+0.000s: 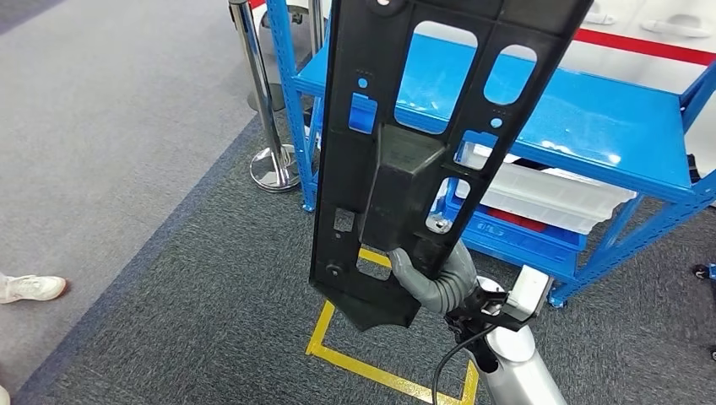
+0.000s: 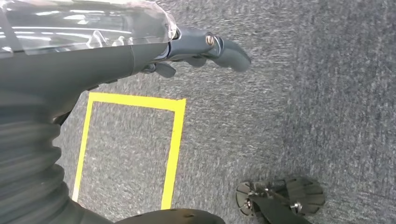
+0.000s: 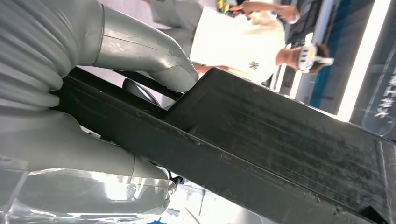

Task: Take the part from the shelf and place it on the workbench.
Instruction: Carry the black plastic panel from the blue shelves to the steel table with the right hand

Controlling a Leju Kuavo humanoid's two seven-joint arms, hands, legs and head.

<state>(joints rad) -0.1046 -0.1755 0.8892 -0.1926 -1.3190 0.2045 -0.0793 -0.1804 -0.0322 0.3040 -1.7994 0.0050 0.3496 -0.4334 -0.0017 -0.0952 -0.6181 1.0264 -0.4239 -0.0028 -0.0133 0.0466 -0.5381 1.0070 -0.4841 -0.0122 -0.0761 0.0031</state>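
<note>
1. Grey, speckled carpet (image 1: 211, 278) covers the floor, marked with a square outline of yellow tape (image 1: 371, 367).
2. Behind it stands a blue metal shelf (image 1: 608, 126) with a glossy, flat top and a white plastic bin (image 1: 549, 198) on its lower level.
3. A chrome post (image 1: 266, 101) with a round base stands beside the shelf.
4. The right hand (image 1: 435, 274) grips a long, flat, black plastic part (image 1: 397, 160), holding it upright above the carpet in front of the shelf.
5. The part is matte, with rounded cutouts and a raised boxy block at its middle.
6. Grey fingers (image 3: 154, 56) clamp across the part's ribbed edge.
7. The left hand (image 2: 205, 49) hangs over the carpet, holding nothing, its dark fingers loosely curved and apart.
8. A person's white shoe (image 1: 29, 288) rests on the lighter grey floor.
</note>
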